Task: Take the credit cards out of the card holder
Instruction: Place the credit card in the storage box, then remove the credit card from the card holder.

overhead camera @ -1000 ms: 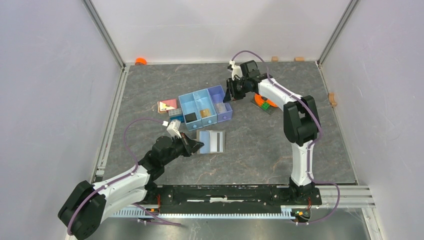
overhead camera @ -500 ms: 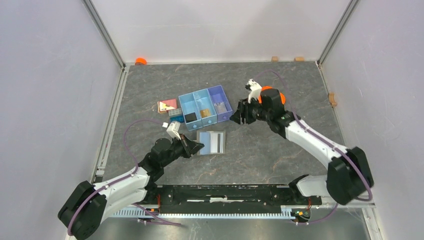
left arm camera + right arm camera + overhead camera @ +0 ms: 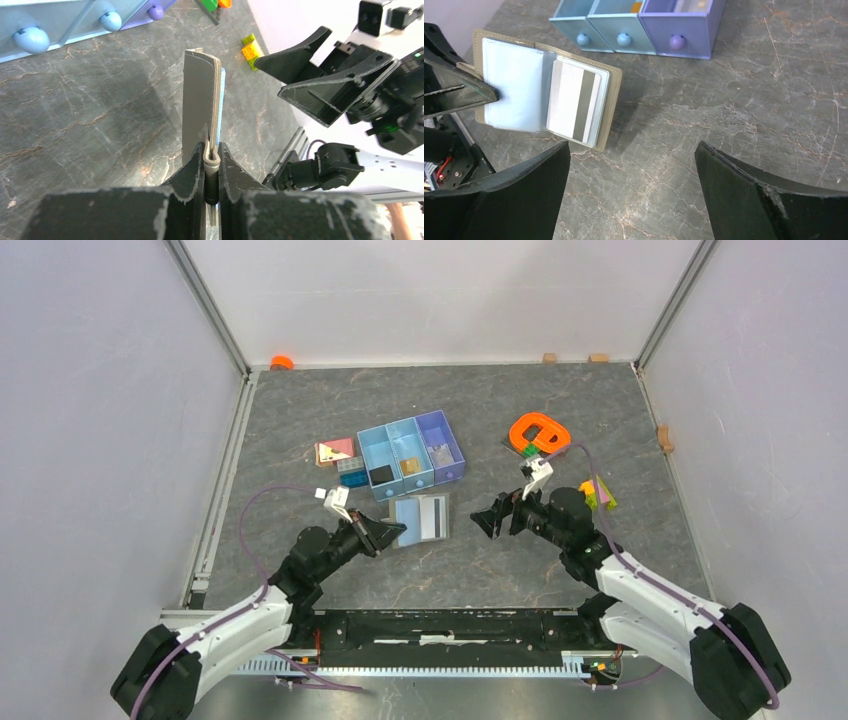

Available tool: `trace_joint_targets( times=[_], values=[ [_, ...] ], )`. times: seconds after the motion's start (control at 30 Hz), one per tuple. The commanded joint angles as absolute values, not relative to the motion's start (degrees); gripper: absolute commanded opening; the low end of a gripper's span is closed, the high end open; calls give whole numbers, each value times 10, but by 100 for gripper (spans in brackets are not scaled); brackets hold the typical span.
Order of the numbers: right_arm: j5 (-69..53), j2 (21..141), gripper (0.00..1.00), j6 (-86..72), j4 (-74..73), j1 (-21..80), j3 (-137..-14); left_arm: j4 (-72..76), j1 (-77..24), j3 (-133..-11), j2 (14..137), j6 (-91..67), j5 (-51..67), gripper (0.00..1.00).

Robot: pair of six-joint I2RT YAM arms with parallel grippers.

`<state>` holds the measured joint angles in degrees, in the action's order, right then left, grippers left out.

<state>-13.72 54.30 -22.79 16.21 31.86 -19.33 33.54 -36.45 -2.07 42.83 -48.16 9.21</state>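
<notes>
The card holder (image 3: pixel 409 516) is held open above the table just in front of the tray, pale blue inside up. Its right-hand slot holds a white credit card (image 3: pixel 433 518) with a grey stripe, seen clearly in the right wrist view as the card (image 3: pixel 574 102) inside the holder (image 3: pixel 514 85). My left gripper (image 3: pixel 398 531) is shut on the holder's left edge; in its own view my left gripper (image 3: pixel 212 152) pinches the taupe cover (image 3: pixel 197 100), seen edge-on. My right gripper (image 3: pixel 484 522) hovers open wide to the right of the holder, apart from it and empty, its jaws spread over bare table (image 3: pixel 632 146).
A blue-and-purple three-compartment tray (image 3: pixel 446 472) stands behind the holder, with a black square, a tan piece and something pale in its compartments. An orange ring (image 3: pixel 538 432) and a yellow-green block (image 3: pixel 597 494) lie at the right. Pink and tan blocks (image 3: pixel 335 452) sit left of the tray.
My right arm swung from behind the tray back toward me, ending beside the holder, and its jaws opened wide. The left gripper kept its grip and shifted slightly.
</notes>
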Motion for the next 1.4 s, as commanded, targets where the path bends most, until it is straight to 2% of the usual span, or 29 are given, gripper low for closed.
trace_joint_targets(
  times=[0.0, 0.3, 0.8, 0.9, 1.17, 1.37],
  values=[
    [-167, 509, 98, -242, 275, 318, -158, 379, -365, -14, 390, -531, 86, 2],
    [-292, 554, 97, -296, 398, 318, -140, 378, -365, -15, 344, -584, 100, 2],
    [-340, 591, 98, -341, 454, 319, -139, 540, -364, -9, 382, -630, 202, 2],
    [-353, 588, 93, -354, 476, 318, -135, 574, -365, -11, 403, -639, 221, 2],
    [-403, 619, 58, -424, 582, 311, -118, 591, -365, -18, 425, -637, 236, 2],
    [-420, 638, 40, -452, 625, 309, -112, 574, -365, -20, 417, -629, 230, 2]
  ],
)
